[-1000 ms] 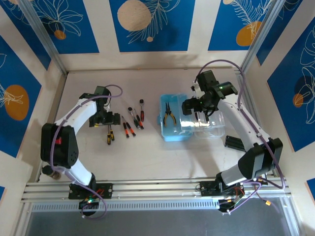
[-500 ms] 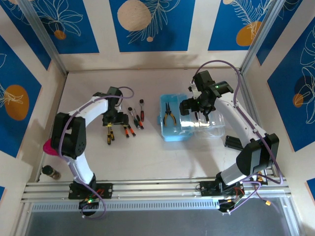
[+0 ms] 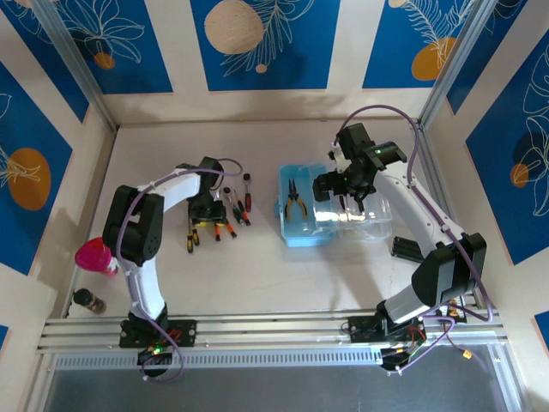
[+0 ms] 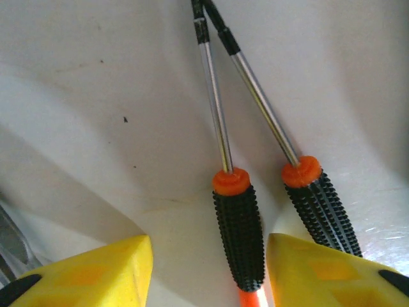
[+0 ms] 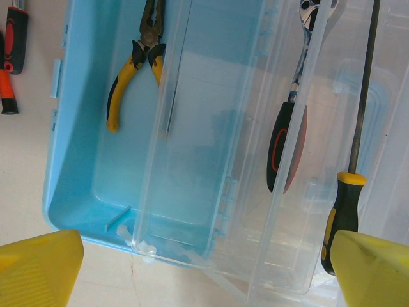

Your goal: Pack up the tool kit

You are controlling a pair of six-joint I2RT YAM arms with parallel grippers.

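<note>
While the left hand (image 4: pixel 209 265) stands part open astride the black-ribbed handle of an orange-collared screwdriver (image 4: pixel 239 243) lying on the surface (image 4: pixel 96 96), a twin screwdriver (image 4: pixel 323 214) lies just right of it. Right of centre in the overhead view, the right hand (image 5: pixel 208 268) hovers wide open above the blue case (image 5: pixel 96 185), with pliers (image 5: pixel 131 70) inside at its upper left.

The pale table (image 3: pixel 257 266) carries a light-blue case (image 3: pixel 296 232) right of centre, its clear lid (image 3: pixel 371 225) lying open to the right; loose screwdrivers (image 3: pixel 225 225) lie scattered left of the case; a pink cup (image 3: pixel 93 256) and a small dark bottle (image 3: pixel 88 300) stand near the left edge; a black object (image 3: pixel 405 249) lies beside the lid.
</note>
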